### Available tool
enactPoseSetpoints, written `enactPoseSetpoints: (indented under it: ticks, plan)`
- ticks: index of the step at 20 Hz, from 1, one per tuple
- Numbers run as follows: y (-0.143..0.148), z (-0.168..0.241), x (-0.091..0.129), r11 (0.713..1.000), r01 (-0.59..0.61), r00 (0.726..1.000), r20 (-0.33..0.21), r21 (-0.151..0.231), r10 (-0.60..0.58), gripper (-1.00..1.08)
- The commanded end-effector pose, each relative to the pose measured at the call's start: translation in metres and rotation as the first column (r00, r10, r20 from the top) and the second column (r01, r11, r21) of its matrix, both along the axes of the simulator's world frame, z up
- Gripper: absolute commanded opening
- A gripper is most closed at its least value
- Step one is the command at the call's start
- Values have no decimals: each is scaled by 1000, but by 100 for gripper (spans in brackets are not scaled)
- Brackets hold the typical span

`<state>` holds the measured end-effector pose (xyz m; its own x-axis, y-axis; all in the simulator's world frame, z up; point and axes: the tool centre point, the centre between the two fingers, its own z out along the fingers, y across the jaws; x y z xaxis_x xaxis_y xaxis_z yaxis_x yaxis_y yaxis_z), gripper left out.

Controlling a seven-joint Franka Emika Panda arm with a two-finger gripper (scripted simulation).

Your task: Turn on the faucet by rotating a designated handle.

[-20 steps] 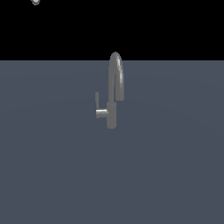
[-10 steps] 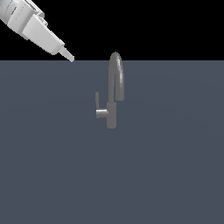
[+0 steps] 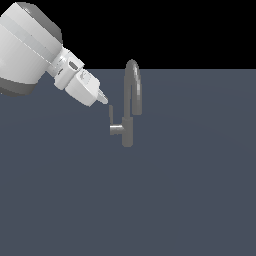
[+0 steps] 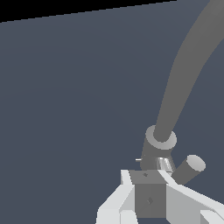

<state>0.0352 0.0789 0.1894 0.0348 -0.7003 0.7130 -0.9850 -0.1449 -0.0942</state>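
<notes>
The grey faucet (image 3: 131,95) stands mid-scene, its arched spout above a vertical post (image 3: 128,134). A short stub (image 3: 116,129) branches toward the exterior view's left and carries the thin handle (image 3: 111,113), which stands upright. My gripper (image 3: 103,99) hangs just up and left of the blade's top, its fingers together in one tip with nothing held; I cannot tell if it touches the blade. In the wrist view the gripper (image 4: 148,176) sits close before the post (image 4: 159,142), with the stub (image 4: 191,166) beside it and the spout (image 4: 186,74) rising away.
A flat blue-grey floor (image 3: 190,200) stretches around the faucet under a black background. The bulky white arm links (image 3: 30,47) fill the exterior view's upper left.
The arm has come in from the exterior view's upper left and dropped down and right, bringing the gripper tip close to the handle. The faucet and handle have not moved.
</notes>
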Motion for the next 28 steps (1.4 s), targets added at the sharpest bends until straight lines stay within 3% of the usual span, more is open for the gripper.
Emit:
enactPoseSetpoints:
  ticks: [1, 11, 26, 28]
  plan:
    - [-9, -16, 2, 1000, 25, 1000, 1, 5, -25, -100]
    - [-18, -30, 2, 999, 49, 999, 2, 9, -49, -100]
    - [-24, -20, -44, 999, 49, 999, 2, 9, -49, -100]
    - [-21, -23, -38, 999, 40, 999, 3, 9, -40, -100]
